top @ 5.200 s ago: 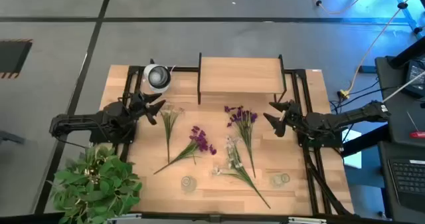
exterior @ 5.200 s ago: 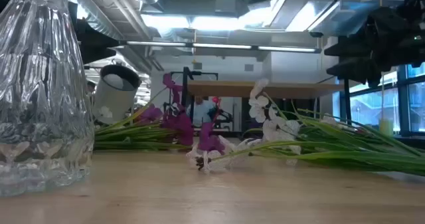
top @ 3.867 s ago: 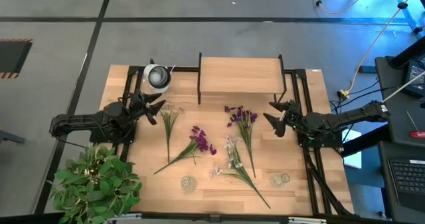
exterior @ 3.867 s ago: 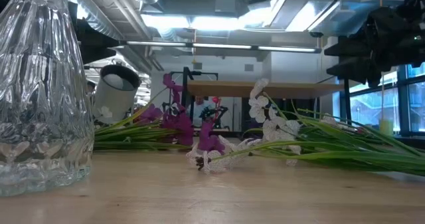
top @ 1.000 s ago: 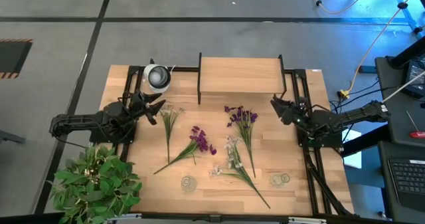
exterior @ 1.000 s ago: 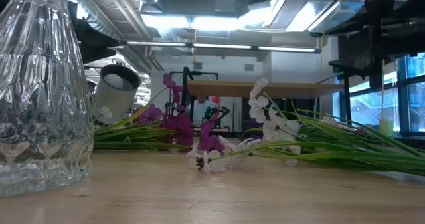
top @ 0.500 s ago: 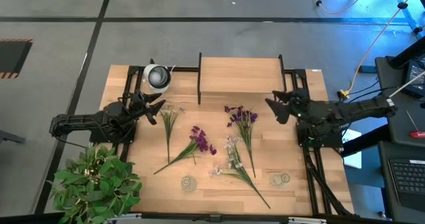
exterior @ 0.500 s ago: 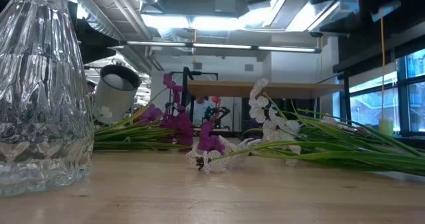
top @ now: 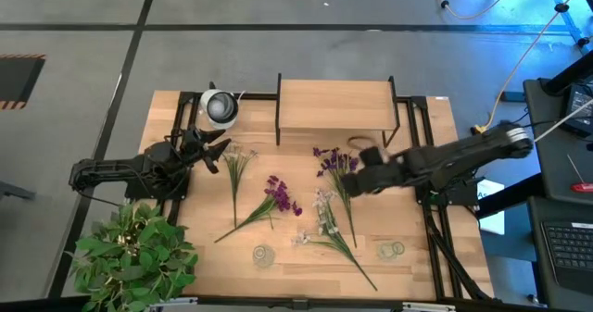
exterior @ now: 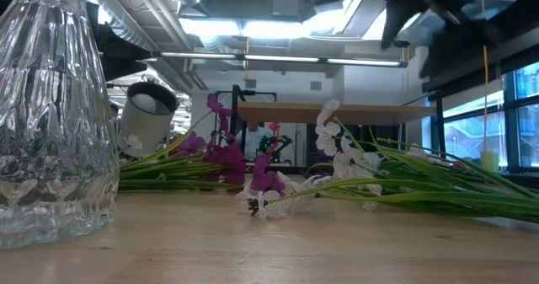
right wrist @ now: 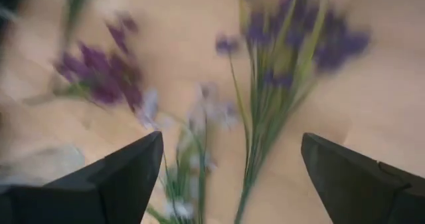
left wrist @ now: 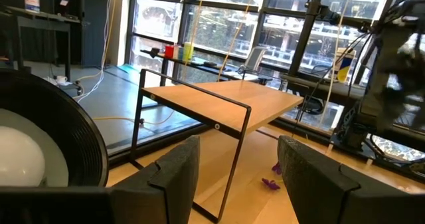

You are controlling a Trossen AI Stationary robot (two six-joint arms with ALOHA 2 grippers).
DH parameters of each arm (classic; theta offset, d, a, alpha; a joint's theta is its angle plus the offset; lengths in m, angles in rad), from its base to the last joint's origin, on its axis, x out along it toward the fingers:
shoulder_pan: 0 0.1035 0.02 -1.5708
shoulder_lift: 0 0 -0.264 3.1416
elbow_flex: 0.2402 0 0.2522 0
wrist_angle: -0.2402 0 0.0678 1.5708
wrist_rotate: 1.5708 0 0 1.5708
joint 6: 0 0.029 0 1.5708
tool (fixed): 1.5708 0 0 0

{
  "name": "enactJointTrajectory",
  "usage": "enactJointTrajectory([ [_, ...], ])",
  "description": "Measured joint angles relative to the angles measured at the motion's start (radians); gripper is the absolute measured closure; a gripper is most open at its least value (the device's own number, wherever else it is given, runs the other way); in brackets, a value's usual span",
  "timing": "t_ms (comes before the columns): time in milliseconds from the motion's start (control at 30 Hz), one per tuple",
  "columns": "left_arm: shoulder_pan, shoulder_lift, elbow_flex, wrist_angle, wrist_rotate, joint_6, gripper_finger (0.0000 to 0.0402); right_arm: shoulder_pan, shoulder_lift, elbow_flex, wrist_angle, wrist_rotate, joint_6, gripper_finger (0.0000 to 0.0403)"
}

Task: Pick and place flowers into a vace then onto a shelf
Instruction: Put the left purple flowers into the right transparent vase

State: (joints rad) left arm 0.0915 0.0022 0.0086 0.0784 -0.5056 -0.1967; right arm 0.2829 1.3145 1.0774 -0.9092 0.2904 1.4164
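Several flower stems lie flat on the tabletop: a white-blossomed one (top: 235,175), a purple bunch (top: 279,198), a second purple bunch (top: 338,168) and a white one (top: 324,221). My right gripper (top: 357,176) hovers open over the second purple bunch (right wrist: 292,48), touching nothing. Its fingers stand wide apart in the right wrist view (right wrist: 231,144). My left gripper (top: 218,151) waits open near the table's left edge (left wrist: 239,157). Two glass vases (top: 264,255) (top: 391,250) stand near the table's near edge. The shelf (top: 334,106) stands at the far edge.
A round black-and-white lamp-like object (top: 220,108) sits at the far left corner, beside the left gripper. A bushy potted plant (top: 130,252) stands at the near left corner. One glass vase (exterior: 50,115) fills the left of the low view. Black frame rails run along both table sides.
My right arm has swung quickly from the table's right edge toward the middle and now reaches out over the purple bunch, blurred by its motion. The flowers, the vases and the left arm have stayed put.
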Motion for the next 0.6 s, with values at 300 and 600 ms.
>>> enactJointTrajectory([
  [300,0.0,0.0,0.0,0.0,-0.002,0.0,0.0206,0.079,0.266,-0.001,0.005,-0.086,0.129,0.0045],
  [600,0.0,0.0,0.0,0.0,-0.049,0.0,0.0206,0.086,0.419,-0.002,0.089,-0.155,0.152,0.0045],
])
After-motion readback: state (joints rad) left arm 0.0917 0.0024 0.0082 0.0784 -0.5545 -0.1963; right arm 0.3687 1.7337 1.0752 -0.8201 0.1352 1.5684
